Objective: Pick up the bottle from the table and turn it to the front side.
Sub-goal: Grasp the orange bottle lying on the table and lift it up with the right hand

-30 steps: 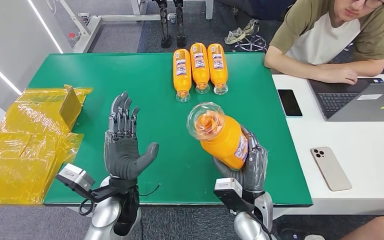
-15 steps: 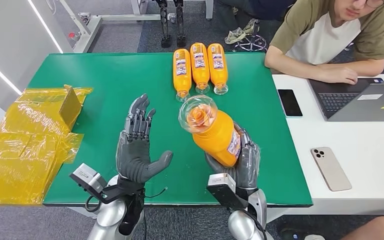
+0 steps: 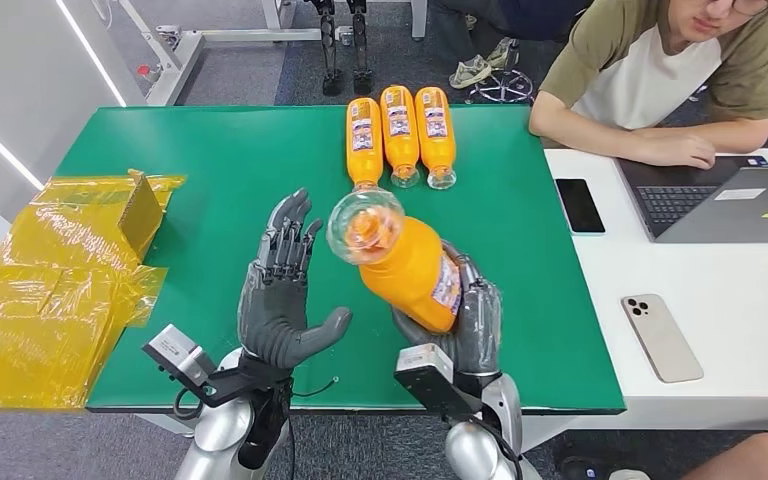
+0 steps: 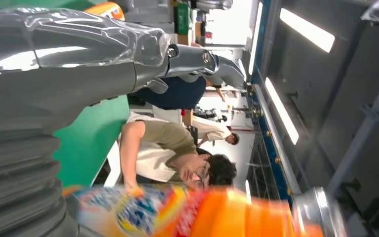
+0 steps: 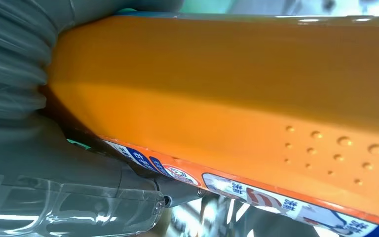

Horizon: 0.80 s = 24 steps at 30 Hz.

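Pickup done: my right hand (image 3: 465, 325) clamps orange plastic bottle (image 3: 410, 270) mid-frame, off green tabletop (image 3: 210, 170). Left hand (image 3: 278, 300) spread, empty beside it. Turning label frontward remains.

The held bottle (image 3: 405, 265) sits between the left hand (image 3: 280, 295) and right hand (image 3: 465, 325), before three bottles (image 3: 400, 135).

A: What is laid on the green table (image 3: 210, 160)?

B: Three orange bottles (image 3: 400, 135) are laid side by side at the far edge, clear caps toward the camera. Yellow plastic bags (image 3: 50, 290) are heaped at the left end.

A: And on the adjoining white table (image 3: 740, 330)?

B: A dark phone (image 3: 579, 205) and a light phone (image 3: 661, 337) are seen lying flat; an open laptop (image 3: 730, 203) is placed before a seated person (image 3: 660, 75), whose forearms are rested on the table.
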Each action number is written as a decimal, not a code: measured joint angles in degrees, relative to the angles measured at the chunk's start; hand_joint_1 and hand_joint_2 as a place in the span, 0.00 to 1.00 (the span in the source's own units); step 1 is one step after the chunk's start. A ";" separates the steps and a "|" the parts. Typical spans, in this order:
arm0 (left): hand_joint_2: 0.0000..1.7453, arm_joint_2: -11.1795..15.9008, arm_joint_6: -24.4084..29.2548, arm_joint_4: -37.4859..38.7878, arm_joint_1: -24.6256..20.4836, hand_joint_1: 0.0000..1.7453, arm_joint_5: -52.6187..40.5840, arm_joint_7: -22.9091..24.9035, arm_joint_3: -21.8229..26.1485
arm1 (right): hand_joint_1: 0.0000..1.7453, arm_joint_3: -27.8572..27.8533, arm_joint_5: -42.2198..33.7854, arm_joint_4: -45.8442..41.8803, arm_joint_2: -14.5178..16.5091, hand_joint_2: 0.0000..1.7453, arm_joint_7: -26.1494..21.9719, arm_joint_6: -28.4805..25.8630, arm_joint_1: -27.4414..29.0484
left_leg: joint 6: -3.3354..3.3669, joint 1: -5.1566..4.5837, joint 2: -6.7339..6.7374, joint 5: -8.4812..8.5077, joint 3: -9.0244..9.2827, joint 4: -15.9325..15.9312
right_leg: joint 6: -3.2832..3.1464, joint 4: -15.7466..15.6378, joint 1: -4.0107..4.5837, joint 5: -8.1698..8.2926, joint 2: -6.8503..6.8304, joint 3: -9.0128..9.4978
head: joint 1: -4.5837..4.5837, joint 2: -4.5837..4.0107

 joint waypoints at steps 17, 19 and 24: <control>1.00 0.31 -1.47 -0.76 -0.73 0.00 1.69 2.73 2.05 | 1.00 6.00 2.29 13.52 -0.61 1.00 11.88 25.40 -15.64 | 0.04 0.00 -0.05 0.12 -0.03 0.02 | -0.02 0.04 -0.01 0.09 -0.02 -0.01 | 0.01 0.00; 1.00 0.32 -1.47 -0.76 -0.72 0.00 1.69 2.79 2.32 | 1.00 6.32 2.25 14.47 -0.61 1.00 11.82 25.48 -16.37 | 0.03 0.00 -0.05 0.11 -0.04 0.02 | -0.02 0.03 -0.01 0.08 -0.02 -0.01 | 0.01 0.00; 1.00 0.33 -1.47 -0.76 -0.55 0.00 1.69 2.86 2.88 | 1.00 7.07 2.26 16.16 -0.61 1.00 11.77 25.72 -17.63 | 0.01 0.00 -0.05 0.09 -0.04 0.02 | -0.02 0.03 -0.01 0.07 -0.02 -0.02 | 0.00 0.00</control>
